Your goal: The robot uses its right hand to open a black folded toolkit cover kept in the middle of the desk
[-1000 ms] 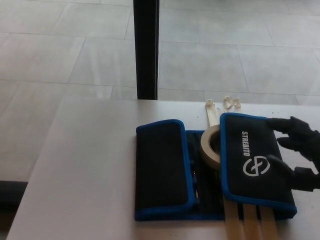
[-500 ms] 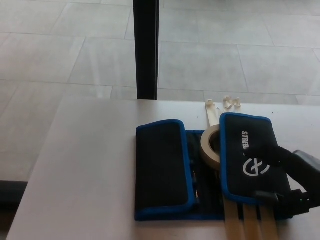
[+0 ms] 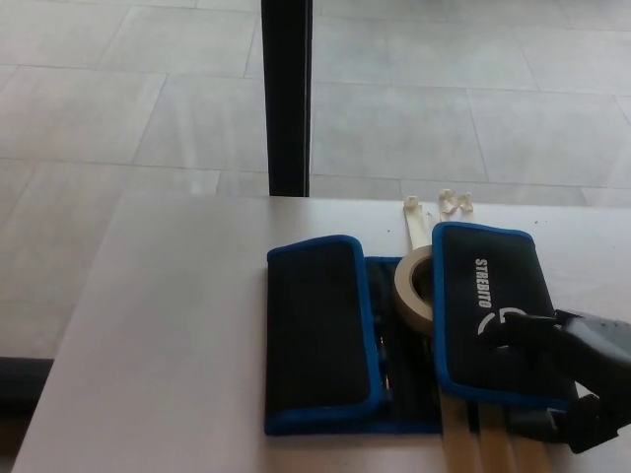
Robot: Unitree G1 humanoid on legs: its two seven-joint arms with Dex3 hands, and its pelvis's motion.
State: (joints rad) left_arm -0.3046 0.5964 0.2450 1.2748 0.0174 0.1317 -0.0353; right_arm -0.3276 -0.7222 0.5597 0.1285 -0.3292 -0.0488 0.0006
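Now my right robot hand [image 3: 567, 379] lies low at the right edge of view, on the lower right part of the toolkit's right flap [image 3: 488, 305]. It covers most of the white logo there. I cannot tell whether its fingers are apart or closed on the flap's edge; the hand is dark against the dark cloth and partly cut off by the frame.

That flap is folded inward, blue-trimmed, with white lettering showing. Just beside its left edge a roll of tape [image 3: 412, 291] peeks out, partly tucked beneath it. The toolkit [image 3: 380, 370] sits in the middle of the desk [image 3: 168, 335], its left flap [image 3: 315, 335] also folded in, leaving a narrow strip of the inside bare between them. Pale straps [image 3: 483, 448] run out below the right flap. Beyond the desk a dark post [image 3: 288, 99] stands on the tiled floor [image 3: 118, 89].
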